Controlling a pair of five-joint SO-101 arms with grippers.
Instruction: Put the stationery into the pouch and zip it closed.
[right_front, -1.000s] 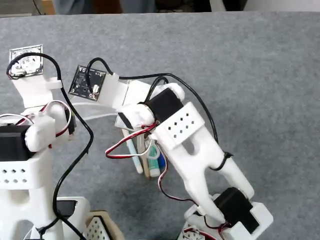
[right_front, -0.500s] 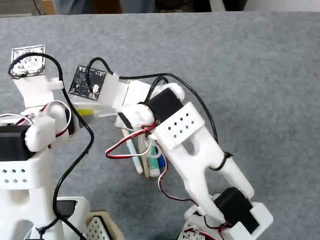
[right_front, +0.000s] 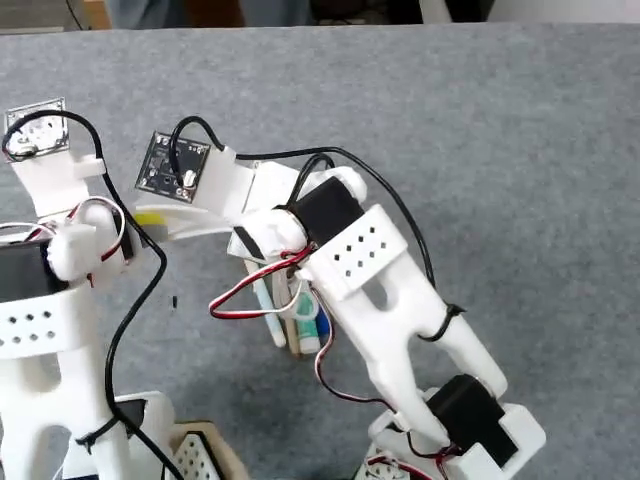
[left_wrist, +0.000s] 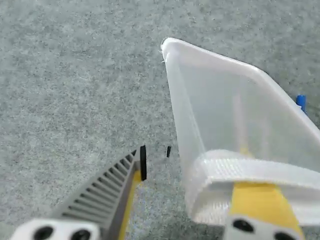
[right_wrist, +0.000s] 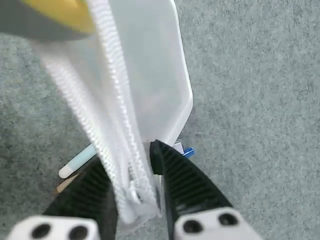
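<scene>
The translucent pouch (right_front: 190, 224) with a white zipper band hangs between the two arms, raised off the table. My right gripper (right_wrist: 131, 167) is shut on the zipper band (right_wrist: 125, 185), one black finger on each side. My left gripper (left_wrist: 192, 175) is open: its yellow-tipped finger (left_wrist: 257, 202) lies against the pouch (left_wrist: 235, 120) at its end, and the ridged finger (left_wrist: 107, 192) stands apart from it. The stationery lies on the table under the right arm: a pale blue pen (right_front: 265, 305), a wooden pencil (right_front: 292, 338) and a blue marker (right_front: 312, 330).
Grey carpet-like table surface (right_front: 500, 130) all around, with free room to the right and at the back. A tiny black bit (right_front: 173, 300) lies on the table by the left arm. The arm bases stand along the front edge.
The left arm has swung to the left and slightly back, and its yellow fingertip now shows at the pouch's end. The right arm and the pouch have barely moved.
</scene>
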